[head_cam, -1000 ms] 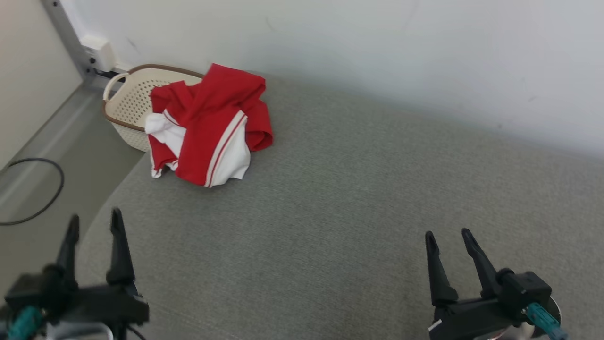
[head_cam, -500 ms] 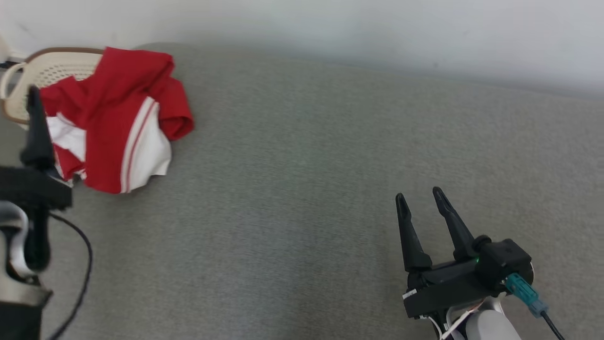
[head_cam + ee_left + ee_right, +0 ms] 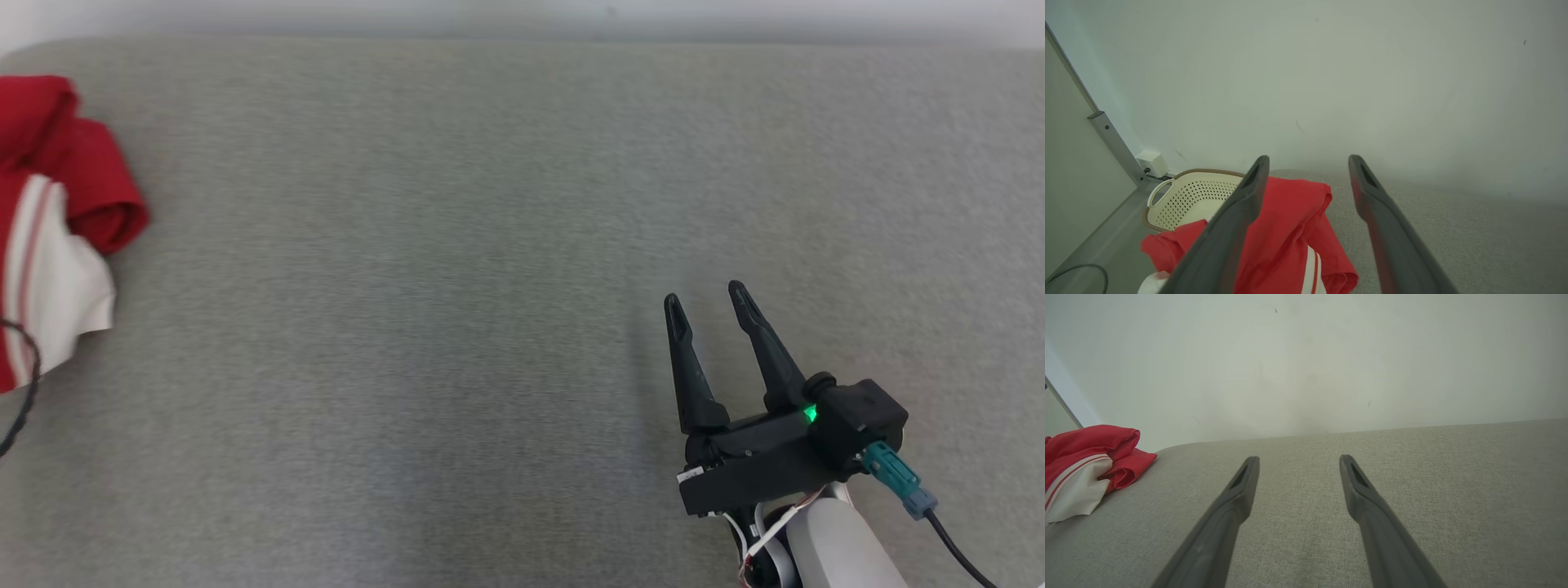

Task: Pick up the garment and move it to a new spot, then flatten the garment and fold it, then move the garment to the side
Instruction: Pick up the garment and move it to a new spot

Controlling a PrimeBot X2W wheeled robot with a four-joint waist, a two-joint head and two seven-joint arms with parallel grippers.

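Two long dark fingers of the right gripper stood spread wide apart with nothing between them, poised low over the grey fabric surface. Whether their tips touched the fabric could not be told. The garment, a crumpled red heap with a white panel and thin red stripes, lay well apart from that gripper, far off to its left at the end of the surface. In the right wrist view it sat to the left of the fingers, bunched up rather than flat, with bare grey fabric between cloth and gripper.

The left gripper was likewise open and empty, its fingers parted and aimed toward the pale wall. The garment lay ahead of and below it, showing in the gap between the fingers and partly hidden behind the left one, not gripped. A cream perforated basket with a brown rim stood just beyond the garment, left of the left finger; whether the cloth rested on its rim could not be told. A thin dark cable curved across the white panel in the head view.
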